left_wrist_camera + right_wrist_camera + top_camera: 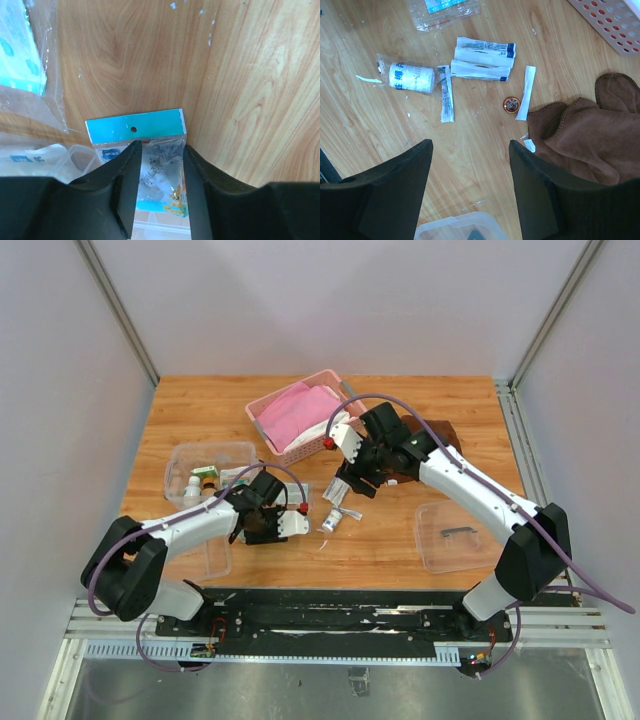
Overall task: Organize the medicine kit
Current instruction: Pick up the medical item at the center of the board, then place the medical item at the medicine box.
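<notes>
The clear kit box (178,462) stands at the left with small bottles (193,486) inside. Its clear lid (432,540) with a dark handle (459,532) lies at the right. My left gripper (288,523) is shut on a clear packet with a teal header (134,128), over the wood beside a clear tray edge (80,154). My right gripper (350,480) is open and empty, above loose items: a wrapped bandage roll (411,76), white sachets (482,59), two thin strips (446,95) and a small round tin (511,104).
A pink slatted basket (262,406) with pink cloth stands at the back centre. A brown cloth (585,135) lies right of the loose items. A clear bag (442,7) with a blue-printed packet lies near them. Grey walls enclose the table.
</notes>
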Action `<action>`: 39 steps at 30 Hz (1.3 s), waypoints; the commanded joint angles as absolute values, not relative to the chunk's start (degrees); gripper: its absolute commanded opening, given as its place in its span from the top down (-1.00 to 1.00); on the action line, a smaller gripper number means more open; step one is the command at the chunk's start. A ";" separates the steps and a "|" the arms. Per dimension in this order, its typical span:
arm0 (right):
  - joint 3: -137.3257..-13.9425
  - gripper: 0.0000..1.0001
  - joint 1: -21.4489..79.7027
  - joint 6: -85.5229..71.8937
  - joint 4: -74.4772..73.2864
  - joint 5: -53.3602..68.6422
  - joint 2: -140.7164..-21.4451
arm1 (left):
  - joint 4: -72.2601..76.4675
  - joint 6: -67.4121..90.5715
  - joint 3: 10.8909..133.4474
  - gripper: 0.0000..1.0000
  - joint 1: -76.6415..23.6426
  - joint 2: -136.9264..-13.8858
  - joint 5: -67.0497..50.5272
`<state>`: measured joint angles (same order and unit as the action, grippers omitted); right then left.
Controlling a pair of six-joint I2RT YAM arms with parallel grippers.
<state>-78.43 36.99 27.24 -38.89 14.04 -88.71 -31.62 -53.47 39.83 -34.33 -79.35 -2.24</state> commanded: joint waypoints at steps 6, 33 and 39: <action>-77.79 -0.28 36.30 27.86 -38.94 15.53 -87.28 | -31.94 -51.45 39.12 0.49 -35.07 -76.36 -7.80; -77.96 -0.27 36.20 27.99 -38.93 15.02 -85.67 | -38.57 -43.11 58.64 1.00 -34.98 -61.09 -13.12; -78.47 -0.28 34.13 26.98 -39.00 14.51 -84.29 | -35.79 -44.09 60.96 0.99 -34.44 -59.60 -2.06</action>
<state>-78.15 36.58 27.44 -38.87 15.20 -87.07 -38.39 -44.51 58.85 -34.50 -60.90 -10.76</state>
